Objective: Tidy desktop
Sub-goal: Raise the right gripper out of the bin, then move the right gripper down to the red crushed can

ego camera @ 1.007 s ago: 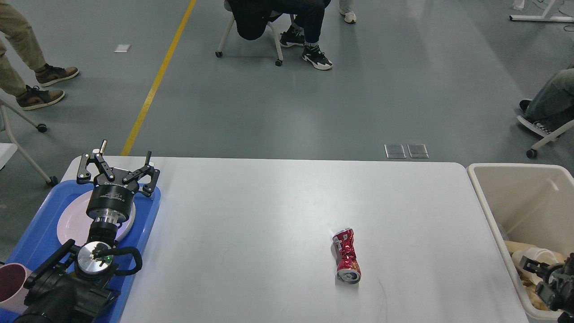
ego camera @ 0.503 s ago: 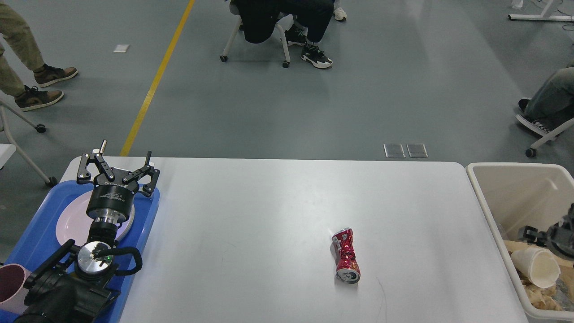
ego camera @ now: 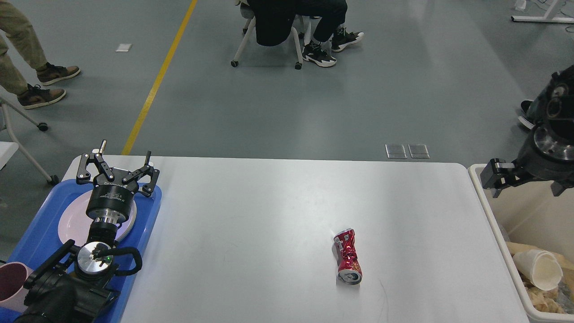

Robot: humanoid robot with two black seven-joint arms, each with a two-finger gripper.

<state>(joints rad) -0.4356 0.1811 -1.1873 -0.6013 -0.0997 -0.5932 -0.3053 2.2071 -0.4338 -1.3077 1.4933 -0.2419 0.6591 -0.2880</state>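
The white desktop (ego camera: 269, 211) fills the middle of the head view. A crushed red can (ego camera: 348, 262) lies on it right of centre, toward the front. My left gripper (ego camera: 125, 150) is open and empty above the far end of the blue tray (ego camera: 150, 215), far left of the can. My right gripper (ego camera: 527, 186) hangs above the beige bin (ego camera: 533, 211) at the right edge. Its fingers are spread and hold nothing.
A pink plate (ego camera: 71, 222) lies on the blue tray, and a pink cup (ego camera: 10, 280) stands at its near end. The bin holds a white paper cup (ego camera: 538, 269) and crumpled paper. People and wheeled chairs are on the floor beyond the table.
My right gripper has risen from low in the bin to above its far rim. The white paper cup now lies in the bin. The left arm and can have not moved.
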